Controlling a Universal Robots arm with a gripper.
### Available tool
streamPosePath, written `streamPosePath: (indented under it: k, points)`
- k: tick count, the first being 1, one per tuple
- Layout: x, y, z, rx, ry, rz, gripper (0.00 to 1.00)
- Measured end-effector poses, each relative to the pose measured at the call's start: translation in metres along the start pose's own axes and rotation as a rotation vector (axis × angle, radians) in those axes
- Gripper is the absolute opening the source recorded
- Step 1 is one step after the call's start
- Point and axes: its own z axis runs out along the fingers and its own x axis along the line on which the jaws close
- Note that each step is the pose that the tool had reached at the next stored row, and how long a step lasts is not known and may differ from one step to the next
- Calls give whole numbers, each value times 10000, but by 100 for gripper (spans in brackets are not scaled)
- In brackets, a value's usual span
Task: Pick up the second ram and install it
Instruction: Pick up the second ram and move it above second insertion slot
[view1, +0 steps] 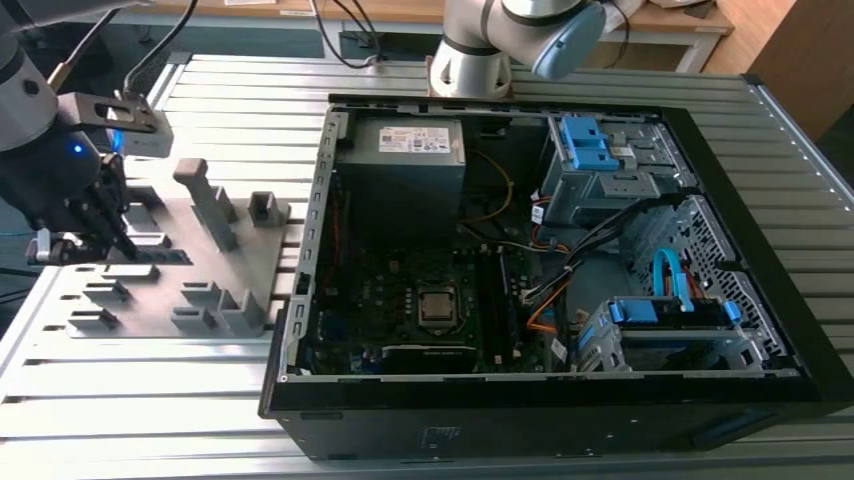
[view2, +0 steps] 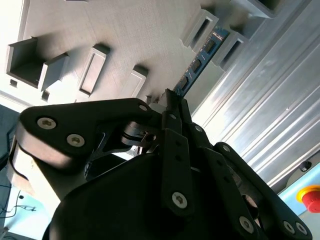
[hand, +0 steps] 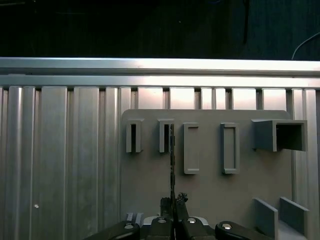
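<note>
Blue-green second ram (view2: 200, 59), dark chips showing, sits clenched in the claw (view2: 169, 96).

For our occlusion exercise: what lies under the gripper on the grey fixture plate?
The second ram, on edge, held in the air above the plate. The gripper covers its near end.

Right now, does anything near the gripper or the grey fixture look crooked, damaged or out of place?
Nothing stands out. The second ram is held straight, edge-on, above the grey fixture by the gripper, which is shut on its end. No damage is visible.
</note>
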Motion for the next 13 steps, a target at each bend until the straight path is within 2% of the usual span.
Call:
streamPosePath:
  k: [13]
  points:
    - [-9, 6, -217, -1, 0, 1, 14]
